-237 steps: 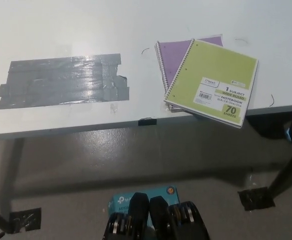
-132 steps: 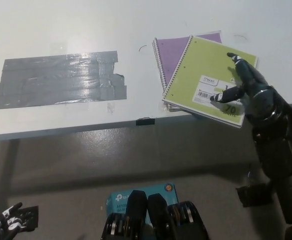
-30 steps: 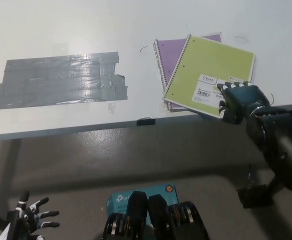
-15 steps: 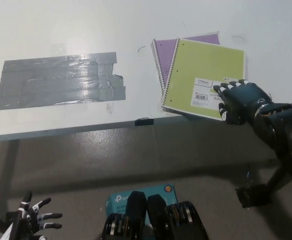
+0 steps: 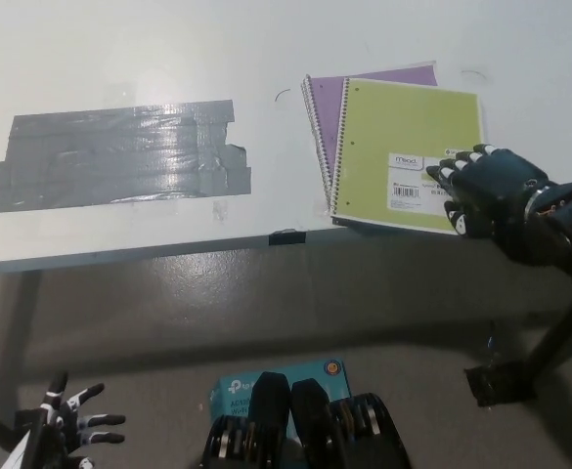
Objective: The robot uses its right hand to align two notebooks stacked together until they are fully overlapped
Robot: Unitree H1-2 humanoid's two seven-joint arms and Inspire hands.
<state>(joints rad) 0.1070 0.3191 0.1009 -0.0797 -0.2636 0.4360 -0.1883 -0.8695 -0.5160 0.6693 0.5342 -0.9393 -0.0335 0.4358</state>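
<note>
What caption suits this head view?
Black right hand presses green notebook over purple notebook; left hand rests low.

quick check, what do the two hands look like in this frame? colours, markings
Right hand: black, glossy shell, pale fingertips, a light ring at the wrist, bulky black forearm behind. Left hand: black with white bands at the finger joints, mostly cut off at the lower left corner.

Black right robot hand (image 5: 489, 188) fingers spread, flat, black left robot hand (image 5: 66, 425) low, splayed
</note>
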